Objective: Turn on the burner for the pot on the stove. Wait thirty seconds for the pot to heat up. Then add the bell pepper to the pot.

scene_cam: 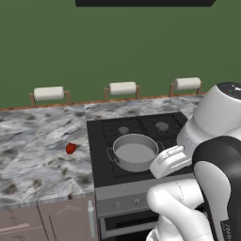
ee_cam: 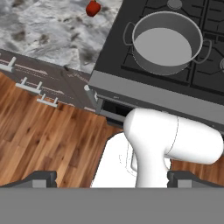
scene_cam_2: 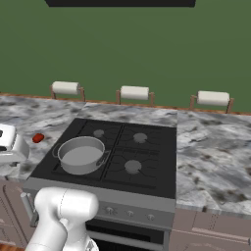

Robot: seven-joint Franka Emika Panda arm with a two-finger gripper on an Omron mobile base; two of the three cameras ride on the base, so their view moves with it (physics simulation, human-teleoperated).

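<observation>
Pot (scene_cam: 135, 151) on the stove's (scene_cam: 106, 170) front-left burner.
Bell pepper (scene_cam: 70, 148) lies on the worktop (scene_cam: 37, 155) left of it; gripper (ee_cam: 111, 179) fingers spread wide.

Grey pot (scene_cam: 135, 151), black stove (scene_cam: 141, 129), red bell pepper (scene_cam: 70, 148), grey-veined marble counter (scene_cam: 37, 141)

Bare counter (scene_cam: 37, 141) surrounds the bell pepper (scene_cam: 70, 148); pot (scene_cam: 134, 151) well apart.

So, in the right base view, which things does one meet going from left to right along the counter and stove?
Bell pepper → pot → bare front-right burner of the stove → marble counter.
</observation>
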